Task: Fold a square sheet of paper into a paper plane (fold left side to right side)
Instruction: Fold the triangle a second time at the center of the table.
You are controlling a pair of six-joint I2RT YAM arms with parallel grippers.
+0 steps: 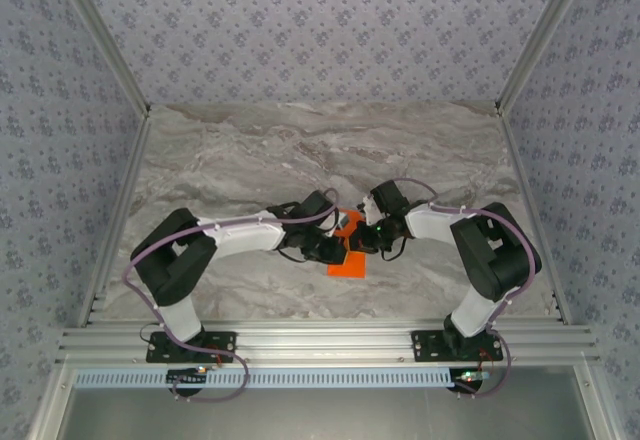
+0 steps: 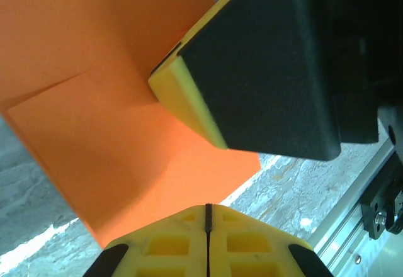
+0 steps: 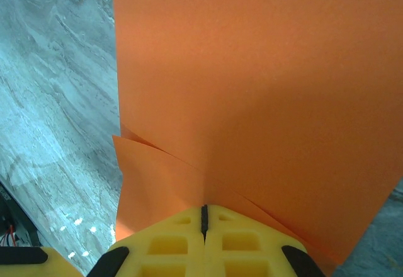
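The square sheet of paper (image 1: pixel 350 263) is bright orange and lies partly folded at the middle of the marble table, between both grippers. In the left wrist view the paper (image 2: pixel 113 132) shows a crease that runs to the right gripper's fingertip (image 2: pixel 189 101). My left gripper (image 2: pixel 208 206) is shut, its tip moving above the sheet's near edge with the creased paper spreading beyond it. My right gripper (image 3: pixel 203 208) is shut on the paper (image 3: pixel 252 88); two layers spread out from its closed tip, one rising as a raised flap. From above, the left gripper (image 1: pixel 335 248) and right gripper (image 1: pixel 368 240) nearly meet over the sheet.
Grey marble table (image 1: pixel 300 150) stretches behind and to both sides of the arms. An aluminium rail (image 1: pixel 320 340) runs along the near edge, well in front of the paper. Patterned walls enclose the table.
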